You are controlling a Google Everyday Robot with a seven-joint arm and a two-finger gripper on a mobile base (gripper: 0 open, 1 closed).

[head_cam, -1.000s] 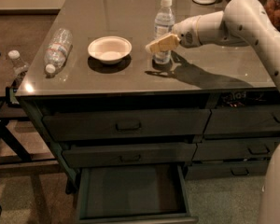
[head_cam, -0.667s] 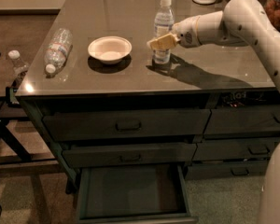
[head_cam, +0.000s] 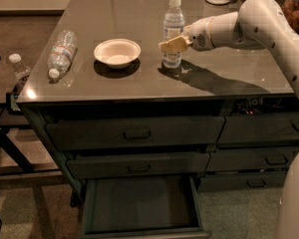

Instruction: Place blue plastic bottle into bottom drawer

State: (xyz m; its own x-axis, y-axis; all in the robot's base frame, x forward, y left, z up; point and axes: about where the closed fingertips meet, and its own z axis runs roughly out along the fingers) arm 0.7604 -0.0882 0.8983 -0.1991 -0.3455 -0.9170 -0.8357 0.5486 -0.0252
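The blue plastic bottle point(head_cam: 173, 19) stands upright on the dark table top point(head_cam: 229, 68), right of centre, with its white cap on top. My gripper point(head_cam: 172, 45) reaches in from the right at the bottle's mid-height, its tan tip overlapping the lower label. The bottle's base still rests on the table. The bottom drawer point(head_cam: 139, 203) is pulled open at the bottom centre, and its flat dark floor is bare.
A white bowl point(head_cam: 117, 51) sits left of the bottle. A ridged clear bottle point(head_cam: 62, 51) lies on its side at the table's left edge. Another small bottle point(head_cam: 19, 68) stands on a stand left of the table. The two upper drawers point(head_cam: 134, 133) are closed.
My gripper has closed around the bottle. My gripper stays at the bottle's middle, perhaps a touch higher, and the bottle has shifted slightly left.
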